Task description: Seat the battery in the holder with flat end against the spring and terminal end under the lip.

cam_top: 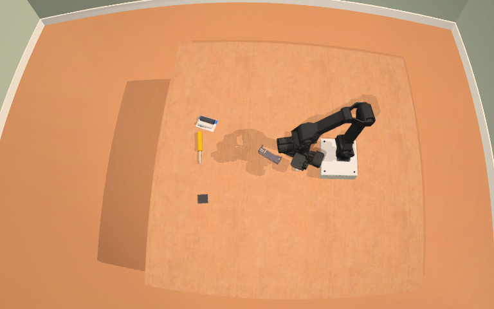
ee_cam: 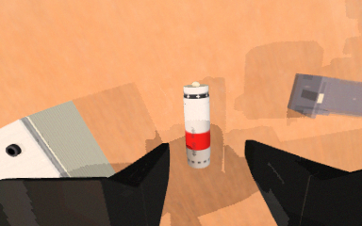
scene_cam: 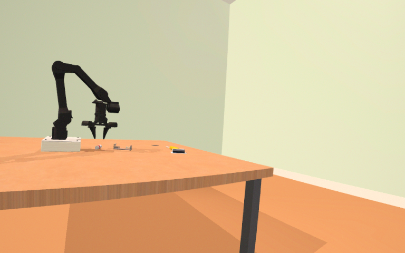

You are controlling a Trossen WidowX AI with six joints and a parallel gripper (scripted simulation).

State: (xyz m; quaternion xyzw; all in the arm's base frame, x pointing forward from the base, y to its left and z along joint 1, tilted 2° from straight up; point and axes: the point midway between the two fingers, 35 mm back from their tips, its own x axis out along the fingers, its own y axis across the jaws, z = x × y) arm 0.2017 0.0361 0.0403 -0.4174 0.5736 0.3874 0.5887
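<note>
Top: holder (cam_top: 269, 155) on desk (cam_top: 291, 236), just beside the hand (cam_top: 300, 164); battery mostly hidden under it.
Exterior: hand (scene_cam: 99, 134) spread, holding nothing, above the battery (scene_cam: 97, 146) lying on the desk beside the holder (scene_cam: 122, 147).
Wrist: battery (ee_cam: 197, 125) white with red band, rows of plus marks, no readable brand, lying between the fingers, untouched; holder (ee_cam: 325, 96) grey, apart.
</note>
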